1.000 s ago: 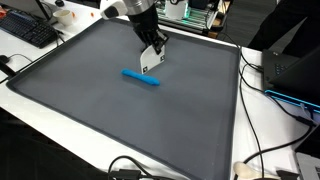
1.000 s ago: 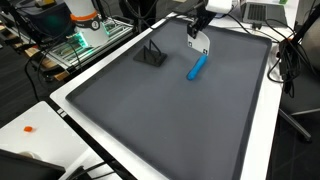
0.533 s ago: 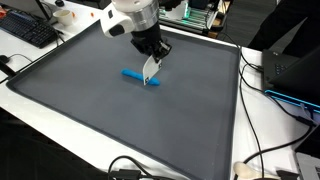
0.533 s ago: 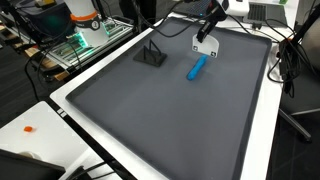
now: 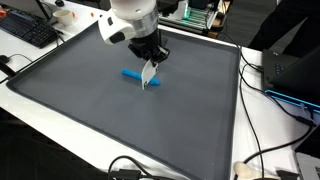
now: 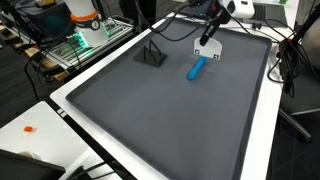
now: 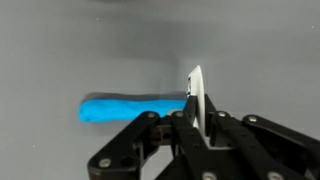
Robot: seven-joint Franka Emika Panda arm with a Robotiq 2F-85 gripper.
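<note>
Well, the gripper was pinched shut on a thin white card, held edge-on at one end of the blue stick on the grey mat, card lifted, not yet set down.

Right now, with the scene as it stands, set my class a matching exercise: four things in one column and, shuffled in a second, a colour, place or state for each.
Things:
1. stick
2. card
3. mat
4. keyboard

Descriptions:
A. grey, spread out flat
B. white, pinched in the gripper
C. blue, lying on the mat
D. black, beyond the mat's edge

Pairs: 1-C, 2-B, 3-A, 4-D
</note>
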